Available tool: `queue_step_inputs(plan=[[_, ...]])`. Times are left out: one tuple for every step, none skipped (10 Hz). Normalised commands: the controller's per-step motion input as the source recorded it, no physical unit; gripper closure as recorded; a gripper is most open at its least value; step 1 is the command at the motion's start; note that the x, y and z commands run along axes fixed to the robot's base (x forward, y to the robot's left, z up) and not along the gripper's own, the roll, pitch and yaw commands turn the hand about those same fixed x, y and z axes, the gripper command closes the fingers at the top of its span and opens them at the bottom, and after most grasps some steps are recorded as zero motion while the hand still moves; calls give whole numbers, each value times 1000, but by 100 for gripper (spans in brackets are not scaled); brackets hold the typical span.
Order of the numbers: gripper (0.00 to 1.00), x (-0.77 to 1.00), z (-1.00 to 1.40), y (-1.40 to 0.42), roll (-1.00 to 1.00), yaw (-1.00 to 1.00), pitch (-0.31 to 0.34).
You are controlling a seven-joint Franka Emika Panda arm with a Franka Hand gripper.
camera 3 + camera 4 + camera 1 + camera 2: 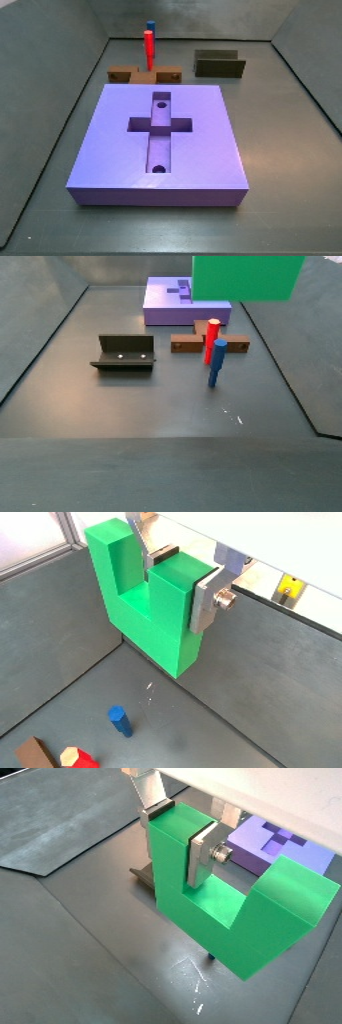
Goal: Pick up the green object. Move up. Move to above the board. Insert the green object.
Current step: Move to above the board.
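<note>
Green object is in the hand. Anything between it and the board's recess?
Nothing visible. The hand grips one prong of the green object, held clear above the floor. The board has an empty cross-shaped recess. The red peg, blue peg and brown block stand on the floor beside the board, not on it.

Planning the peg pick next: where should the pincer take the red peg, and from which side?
Grip the red peg near its top, coming straight down: it stands upright, and the brown block crowds its base. The pincer is now shut on the green object, aloft.
</note>
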Motion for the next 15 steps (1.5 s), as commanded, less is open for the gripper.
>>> queue_step_inputs(plan=[[100,-35,121,-1400,32,96,109],[100,-39,125,-1400,66,88,87],[100,-51,126,-1400,88,59,19],[100,-56,124,-1400,37,23,-3],[100,-49,123,-1400,29,25,3],[100,-49,123,-1400,20,16,17],[100,-50,131,-1400,5,10,17],[100,-51,138,-1400,-4,3,4],[100,-51,138,-1400,-13,8,10],[100,-41,149,-1400,5,10,24],[100,-30,159,-1400,1,9,49],[100,-10,162,-1400,18,9,71],[100,45,101,-831,3,10,113],[100,66,68,-482,3,7,138],[100,61,52,-198,11,6,140]])
